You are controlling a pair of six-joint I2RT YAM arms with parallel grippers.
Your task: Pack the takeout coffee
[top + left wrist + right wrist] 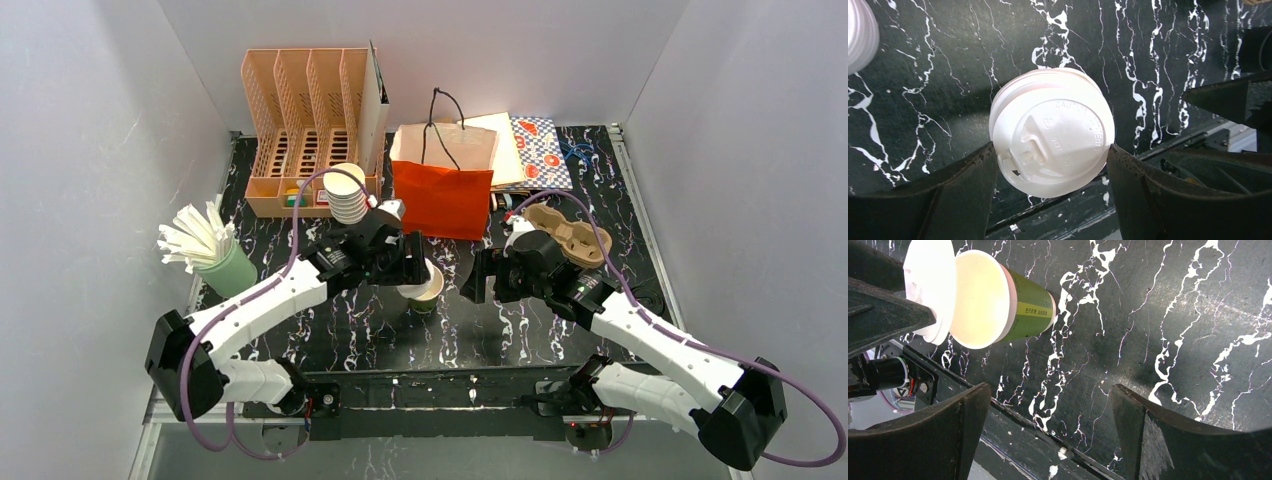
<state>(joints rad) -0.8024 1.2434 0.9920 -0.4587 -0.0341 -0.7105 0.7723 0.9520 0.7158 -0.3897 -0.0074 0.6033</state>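
Note:
A small dark green takeout cup (1025,310) stands without a lid on the black marbled table (380,335), its cream inside showing; the top view has this cup (430,296) at mid-table. My left gripper (1051,149) is shut on a white snap-on lid (1053,137), both fingers pressing its rim. In the right wrist view the lid (928,287) hangs just over the cup's mouth, offset to one side and not seated. In the left wrist view the lid hides the cup. To the cup's right, my right gripper (1050,390) is open and holds nothing, low over the table.
A red paper bag (442,195) stands open behind the cup. A brown cardboard cup carrier (568,235) lies behind the right arm. A stack of white cups (347,192), a wooden organizer (305,120) and a green holder of white sticks (215,255) stand on the left.

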